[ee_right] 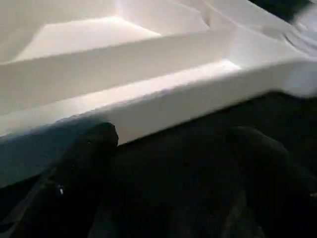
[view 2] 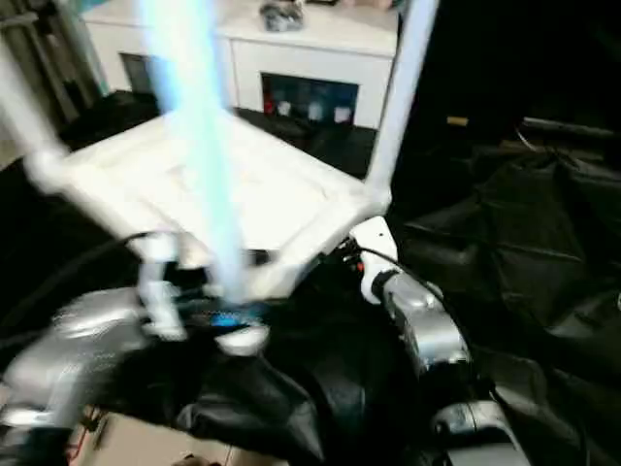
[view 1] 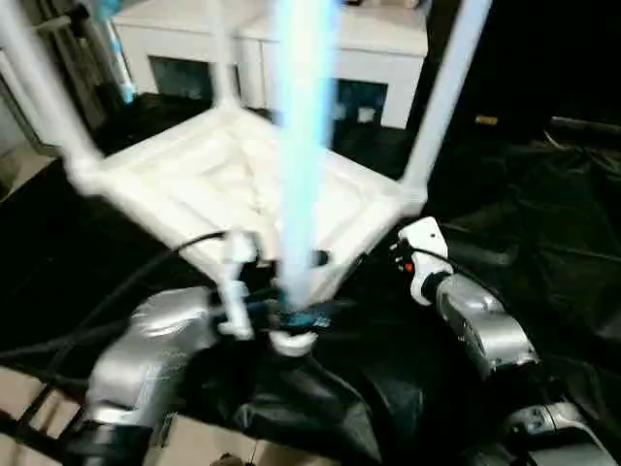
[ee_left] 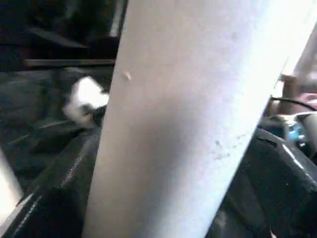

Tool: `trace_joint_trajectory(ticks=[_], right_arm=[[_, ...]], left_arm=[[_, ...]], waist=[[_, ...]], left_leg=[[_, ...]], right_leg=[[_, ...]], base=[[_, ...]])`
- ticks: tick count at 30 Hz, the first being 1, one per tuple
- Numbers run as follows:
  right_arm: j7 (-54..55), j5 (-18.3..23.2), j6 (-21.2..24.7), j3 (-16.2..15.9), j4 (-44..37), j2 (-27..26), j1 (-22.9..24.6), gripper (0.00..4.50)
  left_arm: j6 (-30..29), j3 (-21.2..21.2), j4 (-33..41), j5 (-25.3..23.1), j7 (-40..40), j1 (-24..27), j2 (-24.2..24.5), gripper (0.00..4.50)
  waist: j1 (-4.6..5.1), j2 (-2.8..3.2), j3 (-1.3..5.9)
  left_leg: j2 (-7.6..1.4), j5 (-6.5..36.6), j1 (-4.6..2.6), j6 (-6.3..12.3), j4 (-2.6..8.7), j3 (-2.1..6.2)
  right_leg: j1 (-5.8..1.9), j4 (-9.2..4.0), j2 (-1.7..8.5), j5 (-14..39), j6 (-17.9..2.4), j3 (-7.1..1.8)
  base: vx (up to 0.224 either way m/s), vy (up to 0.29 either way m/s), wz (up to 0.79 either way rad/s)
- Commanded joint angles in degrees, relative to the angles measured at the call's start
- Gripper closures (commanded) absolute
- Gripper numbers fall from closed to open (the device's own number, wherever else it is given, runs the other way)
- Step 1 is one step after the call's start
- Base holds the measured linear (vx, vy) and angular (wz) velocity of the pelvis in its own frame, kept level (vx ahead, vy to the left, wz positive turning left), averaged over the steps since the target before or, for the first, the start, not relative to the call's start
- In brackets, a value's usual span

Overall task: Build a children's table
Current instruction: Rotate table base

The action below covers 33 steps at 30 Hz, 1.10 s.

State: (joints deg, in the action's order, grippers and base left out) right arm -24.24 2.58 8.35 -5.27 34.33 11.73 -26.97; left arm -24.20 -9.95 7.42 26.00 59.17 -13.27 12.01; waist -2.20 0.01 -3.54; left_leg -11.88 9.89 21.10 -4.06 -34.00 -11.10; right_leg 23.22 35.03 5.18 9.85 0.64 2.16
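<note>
The children's table stands upside down on black cloth, with the ribbed underside of its white tabletop (view 1: 209,175) facing up. Legs rise from its corner sockets: one at the left (view 1: 44,92), one at the back (view 1: 221,58), one at the right (view 1: 441,97). The nearest leg (view 1: 303,146) looks bluish and blurred. My left gripper (view 1: 283,318) is at this leg's base, at the near corner; the wrist view has the leg (ee_left: 188,124) right in front. My right gripper (ee_right: 178,188) is open, its fingers (ee_right: 89,163) spread before the tabletop's rim (ee_right: 163,109), with nothing between them.
A white cabinet (view 1: 291,44) with glass doors stands behind the table. Crumpled black cloth (view 1: 529,233) covers the ground to the right and front. Black cables (view 1: 126,282) run from my left forearm. Pale floor (view 1: 209,442) shows at the lower left.
</note>
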Motion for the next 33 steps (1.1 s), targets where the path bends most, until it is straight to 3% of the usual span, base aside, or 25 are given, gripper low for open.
trace_joint_trajectory(ticks=[1,5,8,10,11,13,15,19,23,27,28,31,32,33], right_arm=[[-0.68,-0.05,-1.21,-1.68,0.76,-1.82,-1.92,0.46],[-0.02,-0.65,-2.43,-0.96,2.21,-1.75,-2.29,0.46],[0.83,-1.02,-3.56,-0.08,3.32,-1.09,-2.31,0.46],[1.09,-1.05,-3.77,0.34,3.24,-0.65,-2.15,0.46],[1.21,-1.07,-3.9,0.62,3.12,-0.33,-2.02,0.46],[1.15,-1.09,-4.11,1.21,2.45,0.6,-1.53,0.46],[-0.18,-0.72,-4.06,2.1,0.74,2.34,-0.38,0.46],[-2.52,-0.25,-3.7,2.36,-1.58,4.54,1.15,0.46],[-11.38,1.72,-1.2,1.36,-8.61,9.69,5.06,0.46],[-17.19,1.89,-0.17,-0.44,-13.91,14.16,7.84,0.46],[-21.08,2.64,0.99,-1.31,-17.92,17.01,9.66,0.46],[-25.48,4.47,2.9,-1.54,-22.58,19.84,11.58,0.46],[-30.13,6.89,5.42,-1.54,-27.51,23.25,13.55,0.46],[-30.13,6.89,5.42,-1.54,-27.51,23.25,13.55,0.46]], left_arm=[[1.92,-5.39,-1.1,-1.64,0.92,-1.94,-2.95,0.06],[7.81,-8.35,-7.82,-5.39,-0.34,-4.66,-7.81,0.06],[15.42,-8.93,-17.1,-10.84,-5.3,-8.3,-11.25,0.06],[17.12,-8.88,-20.0,-12.67,-7.42,-9.78,-11.82,0.06],[18.1,-8.83,-21.47,-13.75,-8.67,-10.6,-11.95,0.06],[20.66,-8.38,-23.86,-16.32,-11.87,-11.67,-11.91,0.06],[20.29,-8.61,-25.58,-18.41,-12.31,-12.57,-9.8,0.06],[20.98,-8.21,-25.95,-17.98,-9.28,-12.31,-7.52,0.06],[18.89,-8.81,-23.64,-16.73,-2.83,-10.5,-1.97,0.06],[16.75,-9.43,-22.07,-15.96,1.56,-9.39,2.23,0.06],[16.09,-9.72,-22.37,-16.32,2.95,-9.33,4.32,0.32],[15.96,-9.94,-23.22,-16.9,4.15,-9.6,5.93,0.45],[15.92,-10.24,-24.56,-17.94,4.61,-10.21,7.05,0.6],[15.92,-10.24,-24.56,-17.94,4.61,-10.21,7.05,0.76]], waist=[[-0.41,0.33,4.5],[-0.13,0.19,4.6],[-0.15,0.32,4.41],[-0.22,0.72,4.38],[-0.13,0.4,4.31],[-0.18,0.62,4.34],[-0.41,0.7,4.45],[-0.69,0.78,4.49],[-0.94,0.91,4.57],[-1.24,1.03,4.4],[-1.35,1.1,4.34],[-1.51,0.99,4.13],[-1.69,1.08,4.05],[-1.95,1.04,4.01]], left_leg=[[-0.38,11.3,-0.09,0.02,3.75,0.4],[-0.32,9.66,-0.04,2.21,3.34,0.11],[-0.43,12.65,-0.35,2.21,3.45,0.08],[-0.52,14.15,-0.48,1.5,3.53,0.26],[-0.43,15.18,-0.47,1.34,3.56,0.23],[-0.46,15.65,-0.49,1.3,3.62,0.34],[-0.56,15.26,-0.62,1.29,3.51,0.3],[-0.39,14.89,-0.35,1.53,3.63,0.39],[-0.49,14.18,-0.39,2.39,3.54,0.45],[-0.82,15.72,-0.65,2.67,3.79,0.39],[-0.73,15.97,-0.64,2.62,3.76,0.37],[-0.73,17.5,-0.61,2.32,3.99,0.44],[-0.77,18.47,-0.87,2.28,3.99,0.47],[-0.93,18.73,-0.98,2.3,4.06,0.49]], right_leg=[[-2.91,-3.37,1.52,6.97,-12.36,-1.45],[-3.1,-3.45,1.51,2.84,-14.37,-1.44],[-3.01,-4.02,1.61,7.02,-14.05,-1.41],[-3.07,-4.1,1.74,9.13,-13.46,-1.4],[-3.05,-4.43,1.59,11.12,-12.68,-1.35],[-3.0,-4.68,1.67,12.72,-12.06,-1.34],[-2.9,-4.53,1.7,12.24,-12.37,-1.37],[-3.06,-4.57,1.73,13.22,-11.73,-1.21],[-3.02,-4.22,1.6,10.98,-12.46,-1.19],[-2.76,-4.28,1.5,11.92,-12.85,-1.27],[-2.67,-4.33,1.54,12.29,-12.85,-1.26],[-2.72,-4.56,1.62,15.0,-11.94,-1.3],[-2.59,-4.75,1.59,16.54,-11.47,-1.33],[-2.48,-4.84,1.7,17.5,-11.03,-1.42]], base=[[0.0,0.0,0.0],[0.0,0.0,0.0],[0.0,0.0,0.0],[0.0,0.0,0.0],[0.0,0.0,0.0],[0.0,0.0,0.0],[0.0,0.0,0.0],[0.0,0.0,0.0],[0.0,0.0,0.0],[0.0,0.0,0.0],[0.0,0.0,0.0],[0.0,0.0,0.0],[0.0,0.0,0.0],[0.0,0.0,0.0]])
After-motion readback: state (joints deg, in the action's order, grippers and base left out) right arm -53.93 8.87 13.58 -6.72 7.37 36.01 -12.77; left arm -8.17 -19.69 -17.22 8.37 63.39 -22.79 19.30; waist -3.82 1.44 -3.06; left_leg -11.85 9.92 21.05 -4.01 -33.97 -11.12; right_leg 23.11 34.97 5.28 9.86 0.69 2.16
